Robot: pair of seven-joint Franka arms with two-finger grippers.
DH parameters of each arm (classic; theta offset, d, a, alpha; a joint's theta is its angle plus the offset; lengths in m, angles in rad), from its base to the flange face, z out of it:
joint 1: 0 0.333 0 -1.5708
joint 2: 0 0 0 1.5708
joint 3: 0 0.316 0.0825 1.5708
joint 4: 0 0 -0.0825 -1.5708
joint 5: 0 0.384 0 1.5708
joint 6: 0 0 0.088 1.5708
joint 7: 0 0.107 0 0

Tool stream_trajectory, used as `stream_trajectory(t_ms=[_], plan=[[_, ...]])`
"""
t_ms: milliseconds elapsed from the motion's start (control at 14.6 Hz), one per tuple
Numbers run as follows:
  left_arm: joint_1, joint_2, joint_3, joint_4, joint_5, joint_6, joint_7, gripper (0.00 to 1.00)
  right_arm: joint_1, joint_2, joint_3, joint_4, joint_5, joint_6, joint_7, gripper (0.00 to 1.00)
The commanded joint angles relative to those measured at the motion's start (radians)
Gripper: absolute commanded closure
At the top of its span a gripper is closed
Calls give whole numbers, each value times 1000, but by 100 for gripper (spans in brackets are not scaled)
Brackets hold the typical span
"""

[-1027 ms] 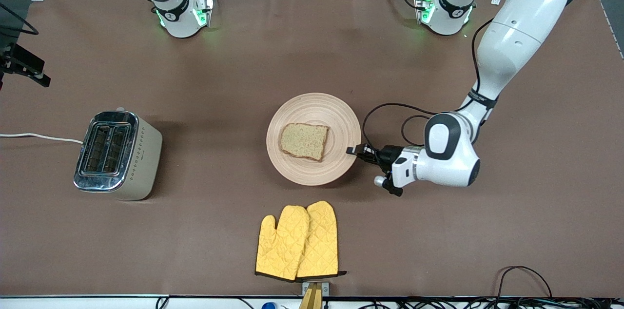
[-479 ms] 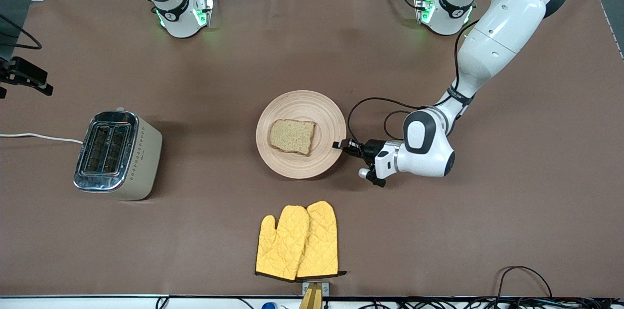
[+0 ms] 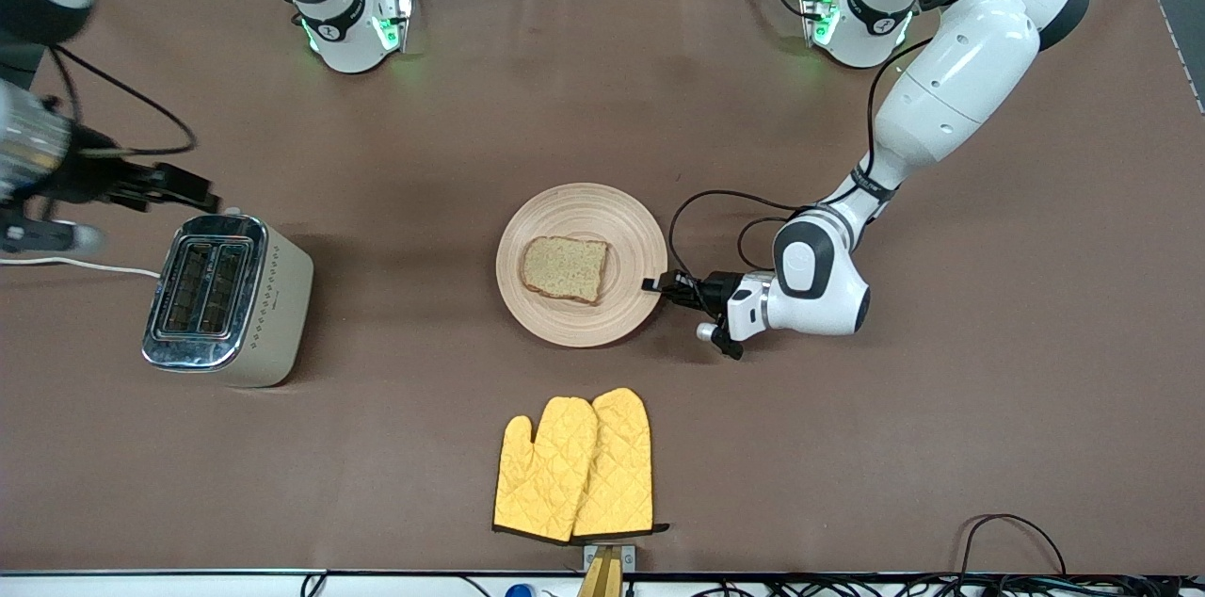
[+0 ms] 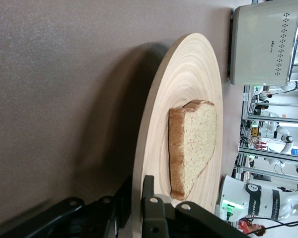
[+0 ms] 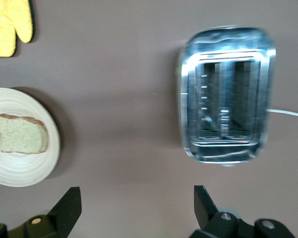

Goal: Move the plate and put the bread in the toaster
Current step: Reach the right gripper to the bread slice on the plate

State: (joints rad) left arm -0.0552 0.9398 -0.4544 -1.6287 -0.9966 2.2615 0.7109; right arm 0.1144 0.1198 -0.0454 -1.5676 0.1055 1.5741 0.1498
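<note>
Left gripper (image 3: 652, 283) is pinching the rim of the wooden plate (image 3: 621, 220) at its edge toward the left arm's end of the table — fingers (image 4: 151, 213) pressed together on the wood. Brown bread (image 3: 565, 268) is lying flat on the plate. Right gripper (image 3: 193, 192) is hanging over the table just beside the toaster (image 3: 273, 296), jaws spread wide — the toaster is standing toward the right arm's end, slots up. Yellow oven mitts (image 3: 576, 467) are lying nearer the front camera than the plate.
</note>
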Motion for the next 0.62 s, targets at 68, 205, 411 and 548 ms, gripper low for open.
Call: stream_trajectory(t_ms=[68,205,411,548], plan=[[0,1,-9,-8,-42,32,27,57,147,72,-4,-45,8,111,161,0],[6,-10,-10,-10,-45,36,12,0,236,135,-4,-49,8,191,281,0],[21,-59,-9,-10,-40,38,-63,0,358,236,-4,-77,10,340,427,0],[47,-129,-4,-10,-31,32,-167,0,399,297,-4,-92,11,433,465,0]])
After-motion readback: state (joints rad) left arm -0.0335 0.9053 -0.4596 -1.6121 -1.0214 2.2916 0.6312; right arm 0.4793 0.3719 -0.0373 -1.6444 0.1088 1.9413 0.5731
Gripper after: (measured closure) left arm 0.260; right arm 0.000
